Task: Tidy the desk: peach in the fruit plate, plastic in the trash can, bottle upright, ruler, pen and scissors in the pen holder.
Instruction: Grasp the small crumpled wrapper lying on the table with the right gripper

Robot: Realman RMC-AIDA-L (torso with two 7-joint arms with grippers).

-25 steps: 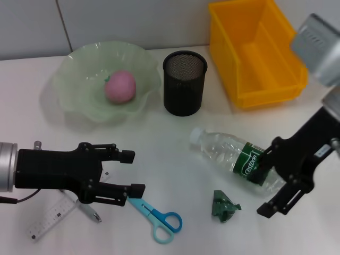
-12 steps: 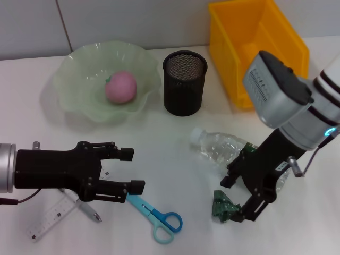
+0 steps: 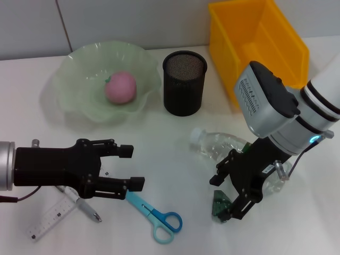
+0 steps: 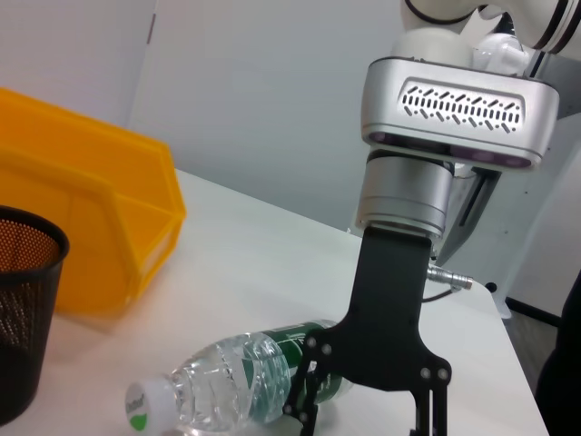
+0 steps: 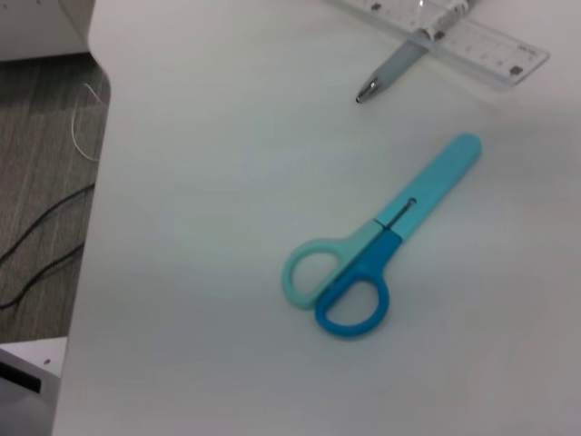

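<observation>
1. Hovering over the crumpled green plastic [image 3: 219,204] near the front edge of the bench [image 3: 175,143], the right gripper [image 3: 226,197] has its fingers spread to either side of the scrap and is grasping nothing; its fingers hide part of the plastic.
2. The bottle [image 3: 223,149] lies on its side behind that gripper, cap toward the bench's left edge; the right arm covers its middle.
3. The left gripper [image 3: 133,167] is released, poised well above the bench near the front-left corner.
4. Under the left arm, the ruler [image 3: 50,219] and pen [image 3: 87,210] are partly hidden; the scissors [image 3: 156,217] lie mostly in view beside them.
5. The peach [image 3: 120,87] sits in the fruit plate [image 3: 74,98] toward the back-left corner, beside the pen holder [image 3: 184,83].
6. The yellow trash can [image 3: 255,50] stands at the back-right corner, its far end cut off.
</observation>
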